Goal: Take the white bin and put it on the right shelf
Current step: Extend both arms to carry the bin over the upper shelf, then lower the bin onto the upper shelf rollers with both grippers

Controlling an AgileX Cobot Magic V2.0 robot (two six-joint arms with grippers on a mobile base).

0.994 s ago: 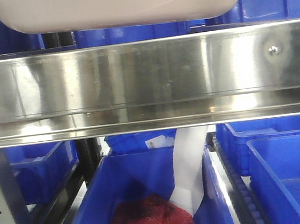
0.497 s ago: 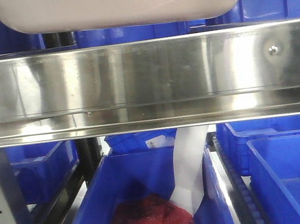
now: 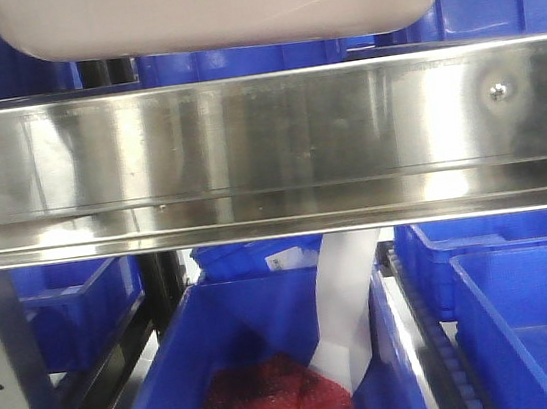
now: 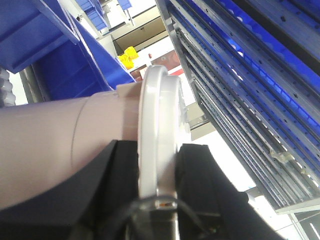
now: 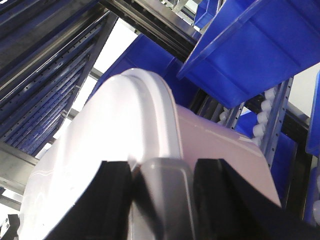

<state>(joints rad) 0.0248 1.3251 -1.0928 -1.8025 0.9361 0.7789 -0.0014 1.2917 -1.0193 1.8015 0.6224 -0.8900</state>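
The white bin (image 3: pixel 228 9) hangs at the top of the front view, its pinkish underside just above the broad steel front rail of the right shelf (image 3: pixel 264 135) and apart from it. In the left wrist view my left gripper (image 4: pixel 159 150) is shut on the bin's white rim (image 4: pixel 157 105), one black finger on each side; the tub's wall (image 4: pixel 45 145) lies to the left. Seen from the right wrist, my right gripper (image 5: pixel 163 167) is shut on the bin's grey handle (image 5: pixel 162 182) on its white rim.
Under the rail a blue crate (image 3: pixel 219 323) holds red packets (image 3: pixel 269 402) and a white paper strip (image 3: pixel 346 296). More blue crates (image 3: pixel 532 332) stand at the right and left. A perforated grey upright (image 3: pixel 4 381) rises at the lower left. Blue crates (image 5: pixel 250 45) sit on racks behind the bin.
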